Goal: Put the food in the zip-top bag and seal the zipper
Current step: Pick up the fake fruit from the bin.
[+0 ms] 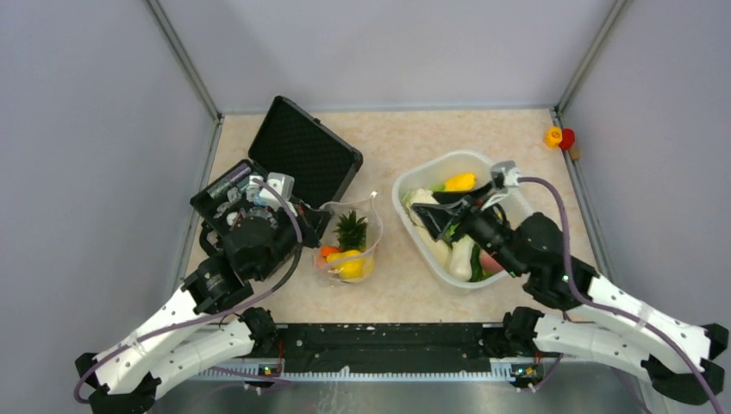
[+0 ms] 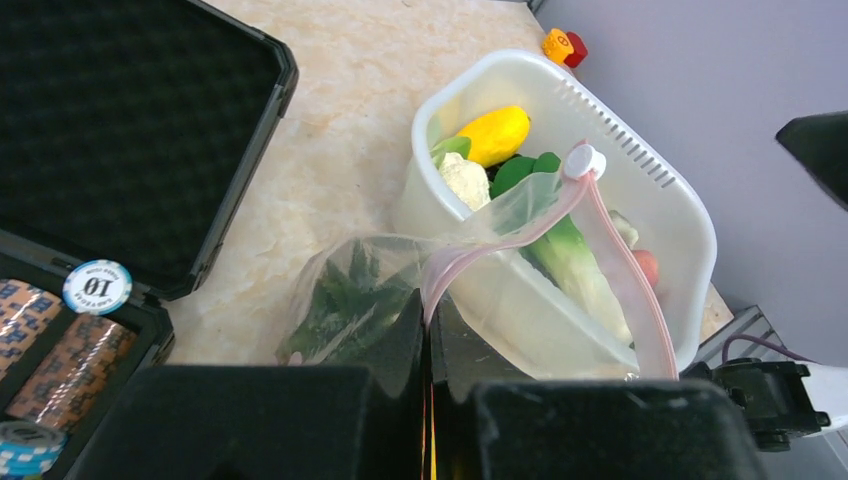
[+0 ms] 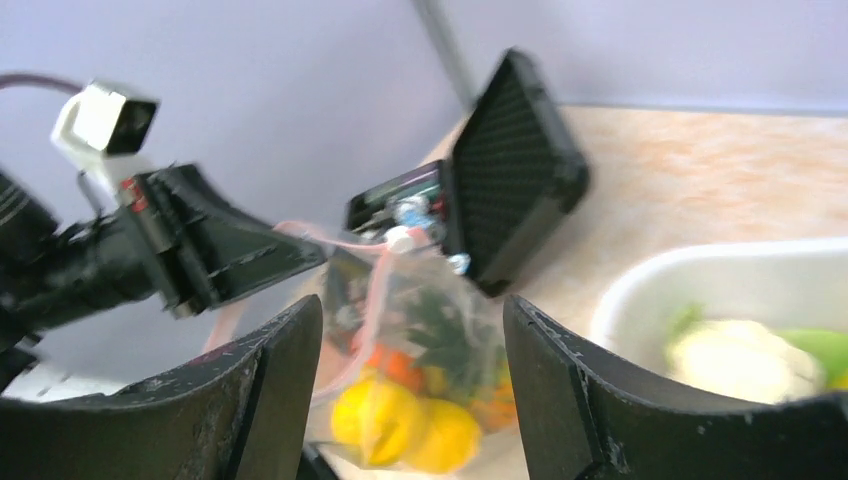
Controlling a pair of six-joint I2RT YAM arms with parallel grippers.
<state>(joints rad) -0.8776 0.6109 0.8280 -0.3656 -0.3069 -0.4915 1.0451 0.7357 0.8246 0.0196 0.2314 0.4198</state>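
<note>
Left gripper (image 2: 430,328) clamped shut on bag (image 2: 340,290) zipper (image 2: 626,262), right gripper (image 3: 412,330) hung spread and empty, tub (image 2: 640,160) below it.

Narrow strip of bare table (image 1: 390,278) between zip-top bag (image 1: 372,226) and tub (image 1: 398,200); open case (image 1: 306,151) just beside.

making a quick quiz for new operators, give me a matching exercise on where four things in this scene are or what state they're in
Column one:
1 pineapple
2 cauliflower
3 left gripper
4 right gripper

Column two:
A open, above the white tub
B inside the zip-top bag
C shut on the bag's pink strip
D lying in the white tub

Pairs: 1-B; 2-D; 3-C; 4-A
</note>
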